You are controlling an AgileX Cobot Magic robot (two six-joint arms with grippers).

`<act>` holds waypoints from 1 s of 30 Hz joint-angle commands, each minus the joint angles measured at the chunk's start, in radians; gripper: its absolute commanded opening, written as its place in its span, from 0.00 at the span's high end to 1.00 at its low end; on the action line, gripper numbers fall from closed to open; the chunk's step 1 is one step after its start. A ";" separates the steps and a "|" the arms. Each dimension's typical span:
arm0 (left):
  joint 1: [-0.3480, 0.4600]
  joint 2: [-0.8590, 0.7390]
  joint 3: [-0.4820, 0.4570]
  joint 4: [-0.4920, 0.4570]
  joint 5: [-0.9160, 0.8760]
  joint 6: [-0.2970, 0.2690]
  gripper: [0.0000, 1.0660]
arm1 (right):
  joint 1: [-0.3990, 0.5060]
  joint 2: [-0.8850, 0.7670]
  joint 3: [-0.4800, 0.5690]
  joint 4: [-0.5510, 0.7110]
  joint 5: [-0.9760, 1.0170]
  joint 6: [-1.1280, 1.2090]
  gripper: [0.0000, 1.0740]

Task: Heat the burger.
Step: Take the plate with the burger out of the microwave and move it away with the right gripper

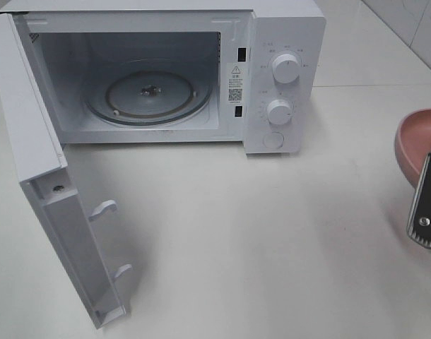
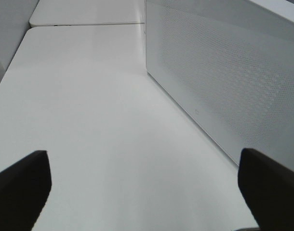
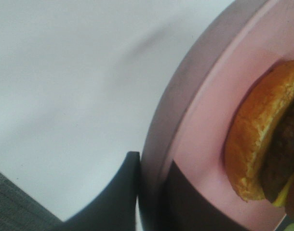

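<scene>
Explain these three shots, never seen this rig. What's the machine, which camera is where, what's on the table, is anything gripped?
It is a robot with two arms, each ending in a two-fingered gripper. One picture comes from a camera mounted high above the table; the other two come from cameras on the arms' wrists.

From above you see a white microwave with its door swung fully open and the glass turntable bare. At the right edge sits a pink plate, with the right gripper over it.

The right wrist view shows that gripper shut on the plate's rim, one finger outside and one inside; the burger lies on the plate.

The left wrist view shows the left gripper open and holding nothing, beside the microwave's perforated side wall.
</scene>
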State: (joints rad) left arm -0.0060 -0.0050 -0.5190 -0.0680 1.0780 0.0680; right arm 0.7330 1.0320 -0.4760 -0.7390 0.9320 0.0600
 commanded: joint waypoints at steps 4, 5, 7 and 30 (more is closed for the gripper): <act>0.000 -0.017 0.003 -0.002 -0.009 -0.005 0.08 | 0.003 0.098 -0.008 -0.114 0.048 0.247 1.00; 0.000 -0.017 0.003 -0.002 -0.009 -0.005 0.08 | 0.003 0.137 -0.009 -0.119 0.050 0.333 1.00; 0.000 -0.017 0.003 -0.002 -0.009 -0.005 0.08 | 0.003 0.184 -0.009 -0.120 0.051 0.407 1.00; 0.000 -0.017 0.003 -0.002 -0.009 -0.005 0.08 | -0.108 0.622 -0.009 -0.166 -0.123 0.891 1.00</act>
State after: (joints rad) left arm -0.0060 -0.0050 -0.5190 -0.0680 1.0780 0.0680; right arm 0.6540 1.6280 -0.4820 -0.8360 0.7920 0.9050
